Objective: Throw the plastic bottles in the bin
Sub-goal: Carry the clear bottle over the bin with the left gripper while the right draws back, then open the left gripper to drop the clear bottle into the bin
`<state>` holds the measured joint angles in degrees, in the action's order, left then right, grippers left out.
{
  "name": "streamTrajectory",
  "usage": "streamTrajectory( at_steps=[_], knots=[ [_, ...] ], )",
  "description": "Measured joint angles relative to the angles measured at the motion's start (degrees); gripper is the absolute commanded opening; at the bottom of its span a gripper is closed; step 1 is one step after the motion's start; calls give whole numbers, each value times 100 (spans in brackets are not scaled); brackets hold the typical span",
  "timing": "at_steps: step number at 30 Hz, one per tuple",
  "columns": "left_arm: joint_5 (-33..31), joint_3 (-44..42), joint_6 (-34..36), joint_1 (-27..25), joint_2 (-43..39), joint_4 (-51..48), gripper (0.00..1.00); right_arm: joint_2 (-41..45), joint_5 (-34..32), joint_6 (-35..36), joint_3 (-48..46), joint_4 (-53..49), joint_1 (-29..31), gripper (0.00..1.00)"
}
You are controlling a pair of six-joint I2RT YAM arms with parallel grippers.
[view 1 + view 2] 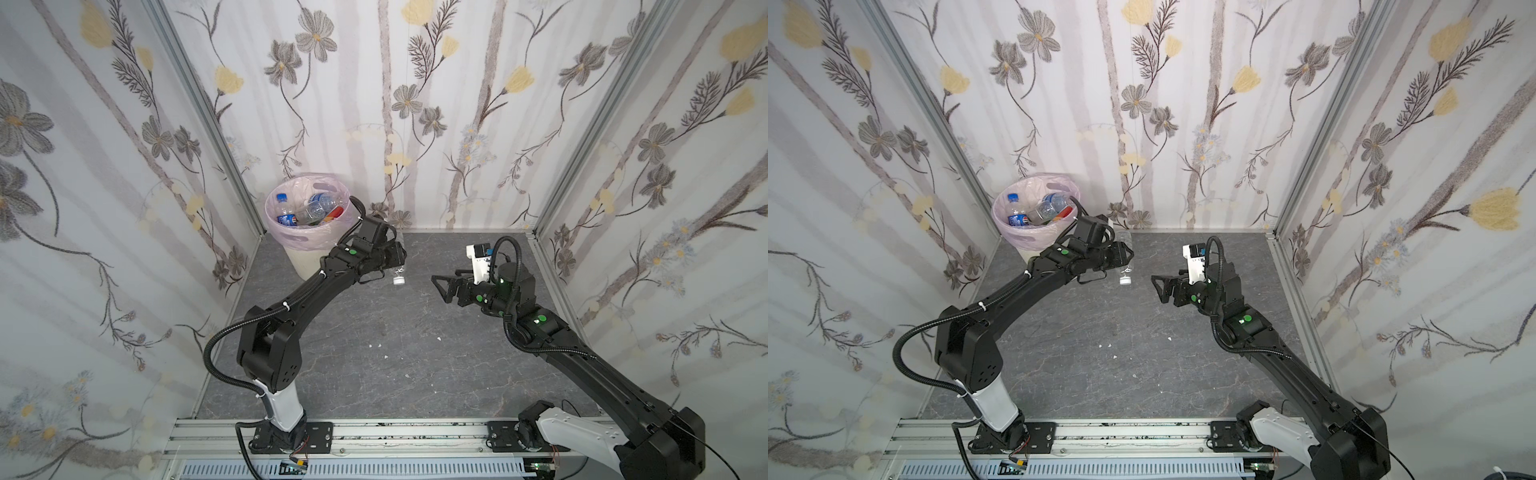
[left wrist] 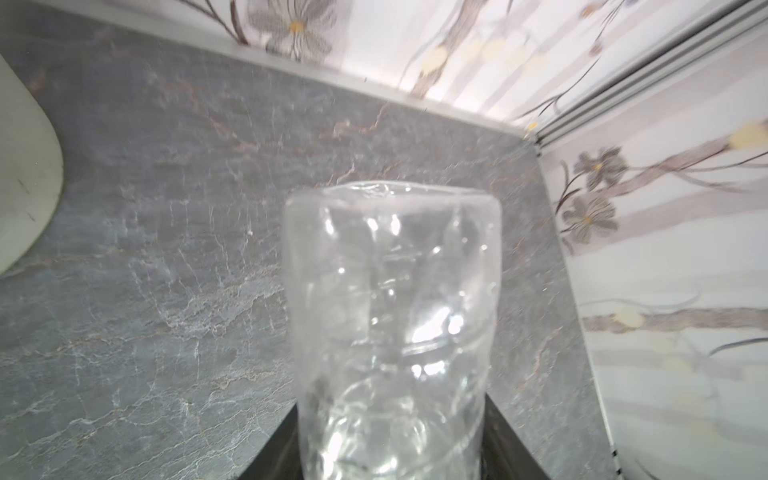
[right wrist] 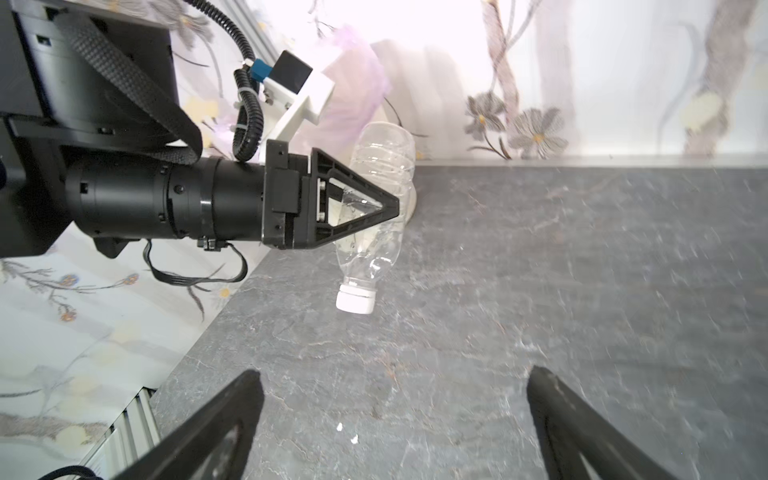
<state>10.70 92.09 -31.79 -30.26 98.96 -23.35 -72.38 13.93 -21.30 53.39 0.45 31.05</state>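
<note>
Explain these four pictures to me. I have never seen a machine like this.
These are two black robot arms bolted to a rail, each ending in a two-fingered claw. Two pictures look down on the whole scene from overhead. The other two come from cameras on the arms' wrists. The left claw grips a clear bottle, its white cap pointing down. The right claw is open and empty. On the grey surface stands the bin, lined with a pink bag and holding several bottles. A few white scraps lie loose.
</note>
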Motion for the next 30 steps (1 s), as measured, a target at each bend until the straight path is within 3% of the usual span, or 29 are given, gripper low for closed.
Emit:
streamTrajectory(
  at_steps=[9,18,30],
  knots=[
    [-4,868,-203,994,-820,-9,53,-1119,-162,299,1646,90,651,100],
    [9,1792,-269,2124,-927,-125,54,-2004,-186,385,2988,98,1075,100],
    [-72,3897,-275,2636,-442,17,56,-2492,-190,382,3471,-20,1180,100]
  ],
)
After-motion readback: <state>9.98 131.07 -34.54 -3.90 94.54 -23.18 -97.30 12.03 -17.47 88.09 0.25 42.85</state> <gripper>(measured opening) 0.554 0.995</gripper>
